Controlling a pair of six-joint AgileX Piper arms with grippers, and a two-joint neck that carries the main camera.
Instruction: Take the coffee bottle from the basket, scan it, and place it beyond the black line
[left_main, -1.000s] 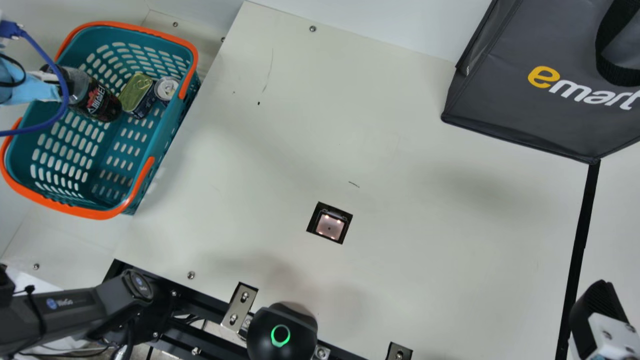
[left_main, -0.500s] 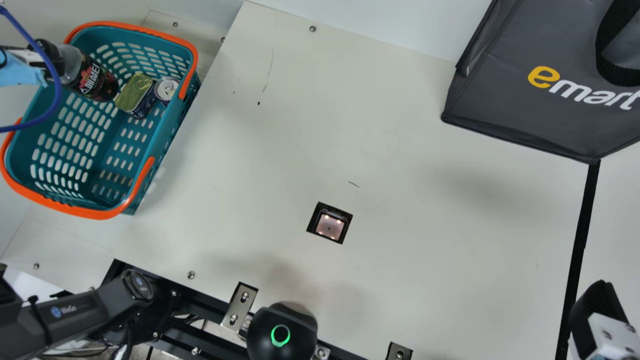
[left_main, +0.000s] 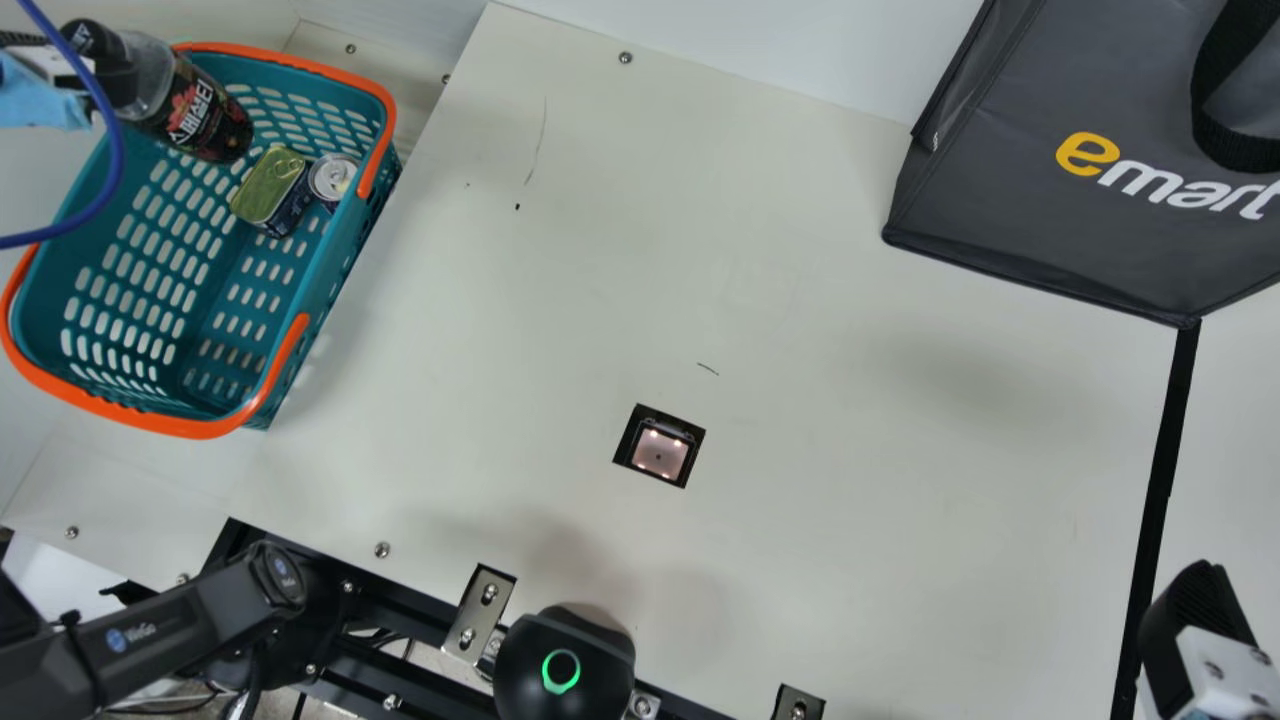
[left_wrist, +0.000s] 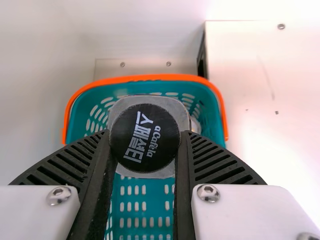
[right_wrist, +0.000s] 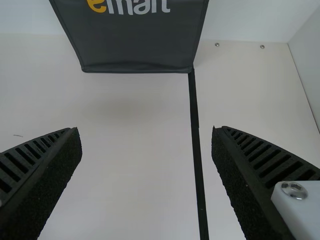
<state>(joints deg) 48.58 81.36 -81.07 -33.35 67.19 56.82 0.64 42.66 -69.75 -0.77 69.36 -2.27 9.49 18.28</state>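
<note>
In the main view my left gripper (left_main: 108, 78) is at the upper left, shut on the neck of the dark coffee bottle (left_main: 205, 115), which hangs tilted over the far part of the teal basket (left_main: 225, 300). Seen from the left wrist, the gripper (left_wrist: 144, 150) has its fingers on both sides below the bottle's black cap (left_wrist: 145, 137). My right gripper (left_main: 1195, 610) is at the main view's lower right by the black line (left_main: 1160, 470); in the right wrist view the gripper (right_wrist: 147, 135) stands open, nothing between its fingers, above the black line (right_wrist: 196, 145).
A flat tin (left_main: 270, 185) and a can (left_main: 332, 178) lie in the basket. The scanner window (left_main: 660, 452) is set in the table's middle. A dark grey bag (left_main: 1040, 200) stands at the back right, and a black round device (left_main: 565, 670) at the front edge.
My left gripper has moved towards the back with the bottle, which has come up and away from beside the tin. The right gripper has stayed put.
</note>
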